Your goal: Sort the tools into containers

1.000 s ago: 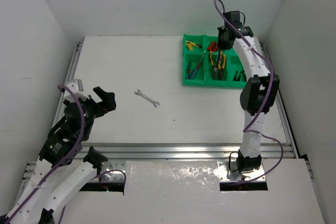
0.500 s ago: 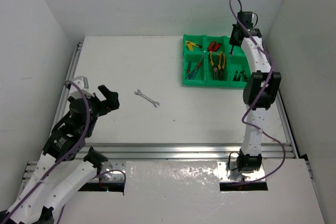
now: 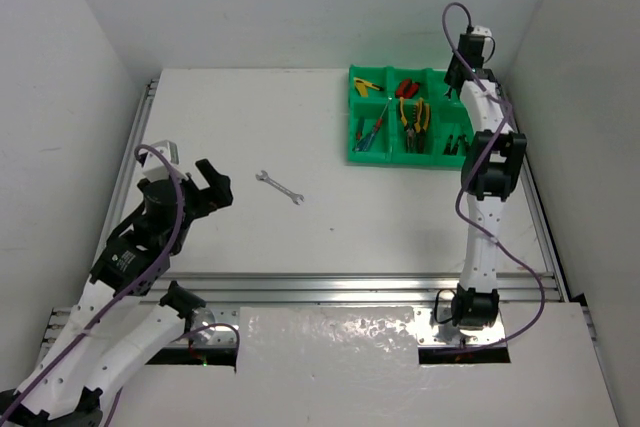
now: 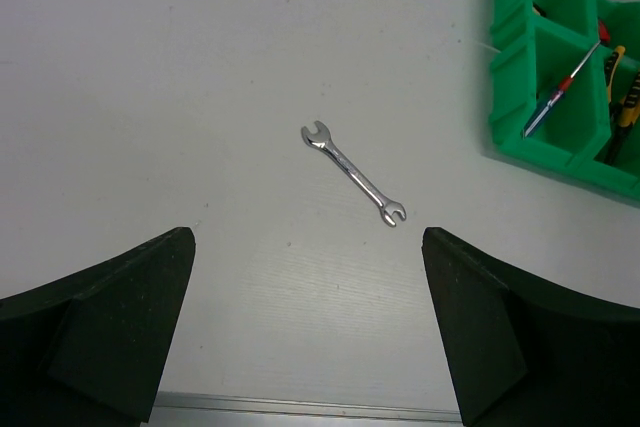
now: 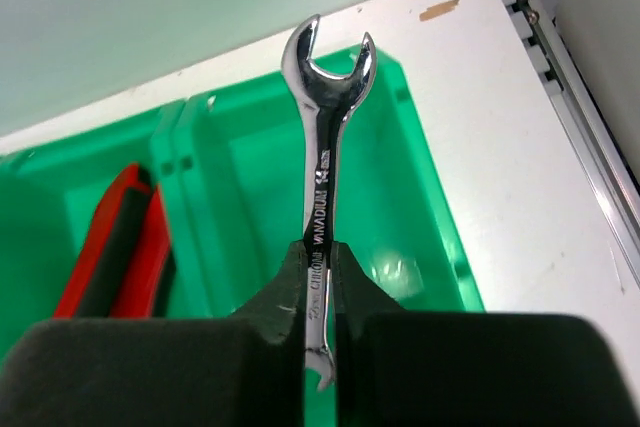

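Observation:
The green tray [image 3: 352, 154] stands at the far right of the table. My right gripper [image 3: 451, 83] hovers over its back right compartment [image 5: 425, 197], shut on a silver wrench [image 5: 326, 152] that points away from the fingers [image 5: 280, 292]. That compartment looks bare under it. A second silver wrench [image 3: 279, 187] lies flat on the table near the middle, and it also shows in the left wrist view [image 4: 354, 173]. My left gripper [image 3: 213, 187] is open and empty, left of that wrench and apart from it. In the left wrist view the gripper [image 4: 305, 239] has the wrench ahead of it.
The tray holds a yellow knife [image 3: 367, 85], a red-handled tool [image 3: 405, 87], screwdrivers [image 3: 372, 132], yellow pliers [image 3: 415, 117] and dark tools [image 3: 455, 144]. The red tool also shows in the right wrist view [image 5: 115, 247]. Metal rails [image 3: 350, 287] edge the table.
My right gripper has carried its wrench rightward and back, from over the tray's middle to its back right compartment. My left gripper has crept right toward the loose wrench.

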`<action>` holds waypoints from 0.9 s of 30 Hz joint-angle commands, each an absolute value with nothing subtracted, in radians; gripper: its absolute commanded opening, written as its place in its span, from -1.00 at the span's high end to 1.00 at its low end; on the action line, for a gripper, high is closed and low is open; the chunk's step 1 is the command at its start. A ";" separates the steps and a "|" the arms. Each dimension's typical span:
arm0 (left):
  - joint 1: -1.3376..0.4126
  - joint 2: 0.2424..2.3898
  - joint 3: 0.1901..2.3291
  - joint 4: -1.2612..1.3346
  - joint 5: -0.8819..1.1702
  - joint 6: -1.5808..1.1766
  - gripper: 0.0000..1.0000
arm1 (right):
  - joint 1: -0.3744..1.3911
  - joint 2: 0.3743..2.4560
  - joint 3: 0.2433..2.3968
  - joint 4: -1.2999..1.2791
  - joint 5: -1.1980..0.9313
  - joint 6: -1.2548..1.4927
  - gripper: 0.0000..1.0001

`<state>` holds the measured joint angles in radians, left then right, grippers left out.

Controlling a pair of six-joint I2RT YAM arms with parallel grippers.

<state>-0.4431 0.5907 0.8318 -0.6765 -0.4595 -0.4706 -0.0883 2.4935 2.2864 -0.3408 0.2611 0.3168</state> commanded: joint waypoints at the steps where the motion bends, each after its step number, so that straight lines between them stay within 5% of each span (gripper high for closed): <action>1: -0.433 0.609 0.834 -0.637 -0.454 -0.453 -0.91 | -0.098 2.523 2.361 -0.212 0.245 0.308 0.82; 2: -0.433 0.612 0.833 -0.635 -0.454 -0.453 -0.91 | -0.098 2.526 2.344 -0.190 0.238 0.308 0.48; 4: -0.431 0.620 0.833 -0.632 -0.448 -0.449 -0.91 | -0.098 2.533 2.324 -0.172 0.227 0.308 0.33; 7: -0.430 0.627 0.833 -0.632 -0.442 -0.446 -0.90 | -0.097 2.539 2.336 -0.187 0.222 0.307 -0.16; 12: -0.430 0.623 0.833 -0.630 -0.440 -0.446 -0.90 | -0.078 2.443 2.307 -0.207 0.183 0.292 -0.21; 18: -0.426 0.624 0.834 -0.634 -0.448 -0.449 -0.90 | 0.069 2.234 2.165 -0.293 0.054 0.229 -0.52; 27: -0.345 0.597 0.854 -0.689 -0.564 -0.514 -0.95 | 0.561 2.025 1.841 -0.532 -0.002 0.152 -0.85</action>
<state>-0.3901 0.6258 0.8318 -0.6930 -0.5060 -0.4850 0.4187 2.0033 1.9240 -0.4068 0.0341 0.2058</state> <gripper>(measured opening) 0.964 0.920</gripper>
